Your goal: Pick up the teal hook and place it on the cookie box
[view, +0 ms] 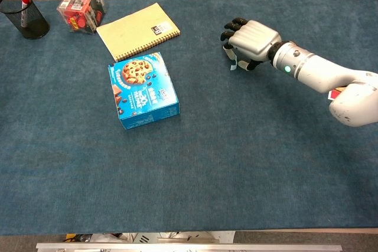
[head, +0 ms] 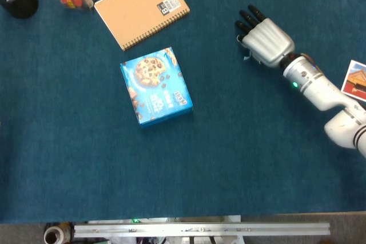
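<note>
While one right hand (view: 253, 42) curls round one pale teal hook (view: 234, 64), thin & mostly hidden, one cookie box (view: 142, 90) sits well apart

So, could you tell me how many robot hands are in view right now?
1: the right hand, at the table's far right side, above the teal hook. The left hand shows in neither view.
</note>
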`<action>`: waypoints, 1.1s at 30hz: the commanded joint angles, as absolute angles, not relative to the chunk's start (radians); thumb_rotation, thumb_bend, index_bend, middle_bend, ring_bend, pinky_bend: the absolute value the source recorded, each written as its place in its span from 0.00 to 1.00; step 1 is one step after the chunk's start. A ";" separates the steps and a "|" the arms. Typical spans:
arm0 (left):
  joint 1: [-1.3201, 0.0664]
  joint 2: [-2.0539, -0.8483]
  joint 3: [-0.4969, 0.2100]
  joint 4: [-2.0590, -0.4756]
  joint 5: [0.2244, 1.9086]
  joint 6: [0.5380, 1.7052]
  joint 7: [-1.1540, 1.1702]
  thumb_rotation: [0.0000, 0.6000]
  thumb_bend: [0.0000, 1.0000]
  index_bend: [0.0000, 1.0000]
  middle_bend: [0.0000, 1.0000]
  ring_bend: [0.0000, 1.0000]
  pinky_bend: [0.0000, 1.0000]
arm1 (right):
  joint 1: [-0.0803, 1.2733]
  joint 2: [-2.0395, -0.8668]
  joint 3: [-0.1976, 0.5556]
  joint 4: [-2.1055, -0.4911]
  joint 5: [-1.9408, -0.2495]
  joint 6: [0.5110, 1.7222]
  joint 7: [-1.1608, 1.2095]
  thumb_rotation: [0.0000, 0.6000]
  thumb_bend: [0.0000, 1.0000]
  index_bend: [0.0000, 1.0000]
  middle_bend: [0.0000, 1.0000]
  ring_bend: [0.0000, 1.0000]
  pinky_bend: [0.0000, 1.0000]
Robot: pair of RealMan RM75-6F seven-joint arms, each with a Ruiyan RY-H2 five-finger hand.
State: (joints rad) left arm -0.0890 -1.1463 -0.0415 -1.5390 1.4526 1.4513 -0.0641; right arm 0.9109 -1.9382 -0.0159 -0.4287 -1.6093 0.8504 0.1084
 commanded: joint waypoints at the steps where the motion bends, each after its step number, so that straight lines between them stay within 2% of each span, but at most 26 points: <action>1: -0.089 -1.145 -0.042 -1.539 1.451 1.449 -0.064 1.00 0.21 0.00 0.05 0.08 0.07 | 0.913 -1.942 -0.016 -0.424 -1.609 0.848 0.109 1.00 0.34 0.48 0.19 0.00 0.00; 16: -0.092 -1.144 -0.045 -1.533 1.446 1.440 -0.069 1.00 0.21 0.00 0.05 0.08 0.07 | 0.923 -1.958 -0.015 -0.400 -1.600 0.828 0.112 1.00 0.37 0.52 0.19 0.00 0.00; 26: -0.091 -1.146 -0.044 -1.530 1.444 1.437 -0.070 1.00 0.21 0.00 0.05 0.08 0.07 | 0.924 -1.961 -0.016 -0.394 -1.597 0.820 0.114 1.00 0.44 0.54 0.19 0.00 0.00; 33: -0.089 -1.145 -0.044 -1.529 1.443 1.438 -0.070 1.00 0.21 0.00 0.05 0.08 0.07 | 0.922 -1.950 -0.011 -0.410 -1.595 0.846 0.126 1.00 0.45 0.55 0.20 0.00 0.00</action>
State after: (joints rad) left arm -0.0890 -1.1452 -0.0439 -1.5292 1.4432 1.4380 -0.0704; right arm 0.9222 -1.9537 -0.0134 -0.4062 -1.5960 0.8405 0.1232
